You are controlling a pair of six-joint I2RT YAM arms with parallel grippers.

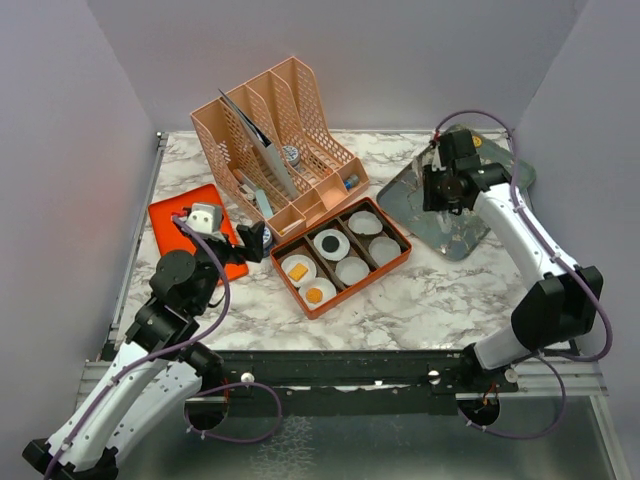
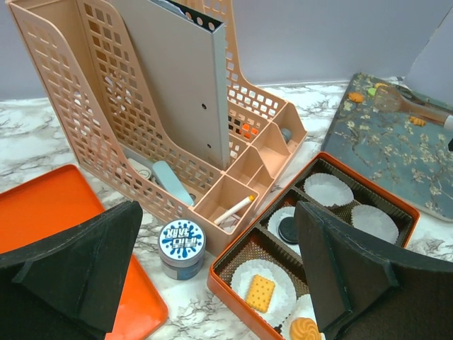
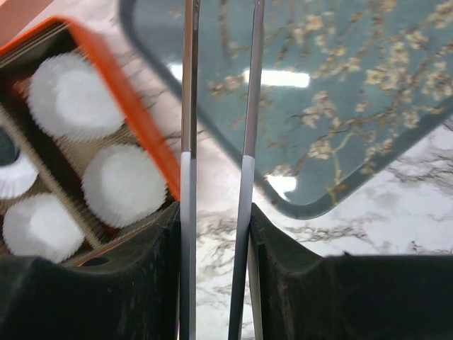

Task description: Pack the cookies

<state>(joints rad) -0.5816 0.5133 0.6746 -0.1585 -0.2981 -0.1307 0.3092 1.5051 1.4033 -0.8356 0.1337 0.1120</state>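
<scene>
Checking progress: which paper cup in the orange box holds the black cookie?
The middle compartment's cup at the end toward the peach organizer; others hold orange-toned cookies or nothing.

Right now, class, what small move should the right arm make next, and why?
Probably carry the tongs held in the right pincer to a cookie on the floral tray and squeeze it: cookies lie loose there, and three paper cups in the orange box are empty.

Round tin (image 2: 182, 241) lid label: lettering illegible.
</scene>
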